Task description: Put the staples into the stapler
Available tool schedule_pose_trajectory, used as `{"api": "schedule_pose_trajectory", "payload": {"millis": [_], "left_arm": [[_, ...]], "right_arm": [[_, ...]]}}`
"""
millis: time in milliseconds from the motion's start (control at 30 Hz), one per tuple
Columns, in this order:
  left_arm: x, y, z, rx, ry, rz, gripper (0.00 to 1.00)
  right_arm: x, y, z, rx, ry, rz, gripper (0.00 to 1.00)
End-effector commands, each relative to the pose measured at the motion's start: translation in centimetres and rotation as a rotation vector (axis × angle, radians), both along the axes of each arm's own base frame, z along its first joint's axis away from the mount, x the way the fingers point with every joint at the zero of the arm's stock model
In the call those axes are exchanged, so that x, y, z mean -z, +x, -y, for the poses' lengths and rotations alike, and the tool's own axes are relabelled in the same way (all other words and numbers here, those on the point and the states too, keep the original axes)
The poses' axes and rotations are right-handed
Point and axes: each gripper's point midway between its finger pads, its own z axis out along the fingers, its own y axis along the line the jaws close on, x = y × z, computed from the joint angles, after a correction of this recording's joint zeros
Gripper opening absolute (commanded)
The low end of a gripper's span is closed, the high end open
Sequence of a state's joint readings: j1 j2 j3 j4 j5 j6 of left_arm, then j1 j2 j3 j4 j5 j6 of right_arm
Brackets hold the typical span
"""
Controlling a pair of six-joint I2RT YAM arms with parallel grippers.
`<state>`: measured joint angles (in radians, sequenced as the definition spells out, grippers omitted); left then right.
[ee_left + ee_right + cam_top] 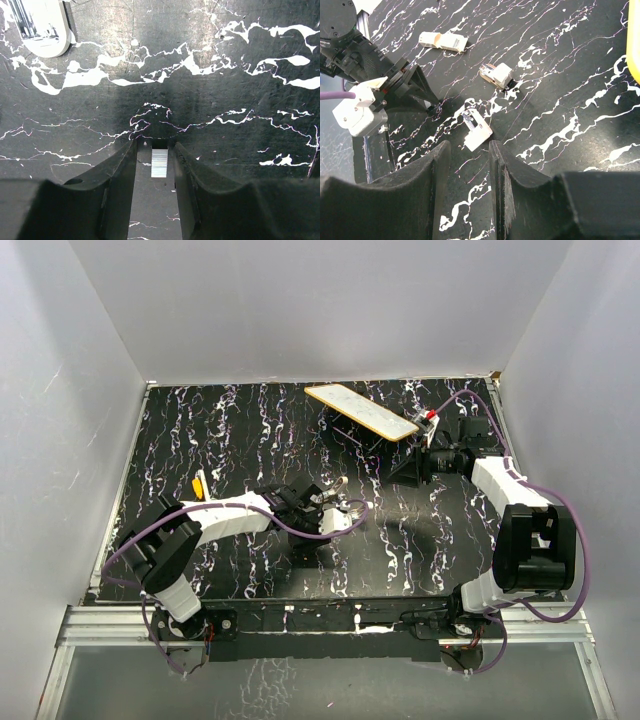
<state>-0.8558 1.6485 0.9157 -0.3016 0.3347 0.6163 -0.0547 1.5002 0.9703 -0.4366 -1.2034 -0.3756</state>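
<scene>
— How far along is the loading?

— Early, I judge. The short white ribbed strip of staples (159, 162) lies on the black, white-veined bench (250, 440), not in any magazine. As far as the views show, nothing is loaded yet.

— What is the left claw doing?

— The left claw (154, 145) sits low over that strip, its fingers partly apart, one on either side. Bare bench shows between each finger and the strip, so it straddles the strip without pinching it.

— And where is the stapler?

— The small whitish-silver mini stapler (477, 132) lies on the bench just beyond the tips of the right claw (469, 145), apart from the strip. The right claw is narrowly open and holds nothing.

— Which way does it point?

— In the right wrist view it lies slantwise, its two arms seemingly spread. The chrome channel faces up at the farther end and the white body is nearer the claw. In the left wrist view only its rounded white end shows, at the upper left. That end points toward the near side, and the long axis runs off the top edge.

— What remains?

— By my reckoning, gripping the strip, seating it in the channel and shutting the stapler.
</scene>
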Motion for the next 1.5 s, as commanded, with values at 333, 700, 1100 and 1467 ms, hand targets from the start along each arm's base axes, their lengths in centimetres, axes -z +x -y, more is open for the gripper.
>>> {"api": "schedule_pose_trajectory", "payload": {"millis": [333,700,1100,1467], "left_arm": [[1.3,-1.6,-1.9,0.0,0.075,-0.049,0.22],[0.1,-1.2,-1.0,-0.017,0.045,-0.041,0.09],[-2.1,-0.7,0.4,-0.025,-0.002,-0.044,0.06],[-3.8,0.4,1.5,-0.029,-0.038,-0.015,0.06]], "right_arm": [[-1.5,0.3,0.1,-0.01,0.011,0.081,0.4],[-1.4,0.4,0.1,-0.007,0.009,0.08,0.4],[-1.4,0.4,0.2,-0.004,0.008,0.08,0.4],[-1.4,0.5,0.3,-0.001,0.007,0.083,0.4]]}}
